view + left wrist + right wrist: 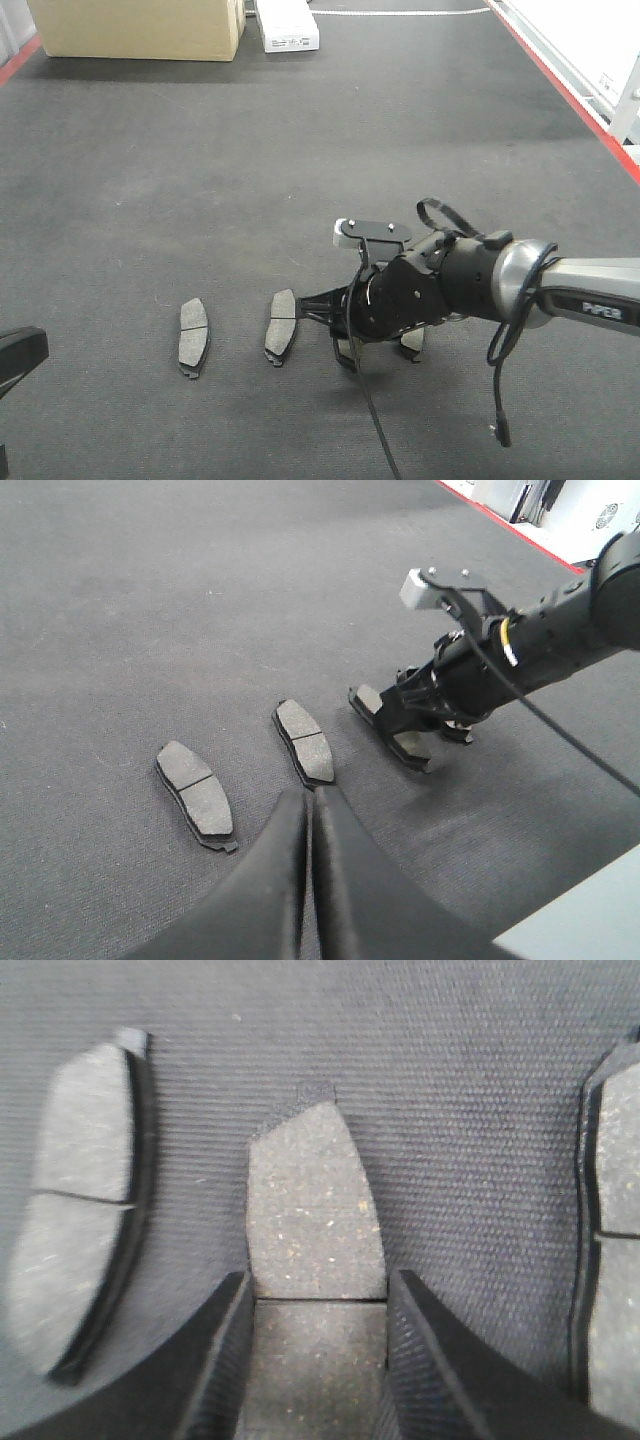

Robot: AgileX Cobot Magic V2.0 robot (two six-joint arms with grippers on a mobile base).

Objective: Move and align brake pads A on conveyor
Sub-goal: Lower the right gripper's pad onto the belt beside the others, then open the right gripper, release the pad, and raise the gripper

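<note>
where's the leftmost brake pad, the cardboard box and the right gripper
leftmost brake pad (193, 338), front view, on its grainy face near the centre groove
cardboard box (140, 28), front view, on its front wall
right gripper (318, 1355), right wrist view, midway between the fingertips, over the pad it straddles

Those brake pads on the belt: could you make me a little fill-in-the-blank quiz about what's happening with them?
1. The right gripper has its fingers on either side of a brake pad lying on the ___.
2. The left gripper has its fingers pressed ___.
3. At the conveyor's far end sits a cardboard ___.

Missing words: conveyor; together; box
</note>
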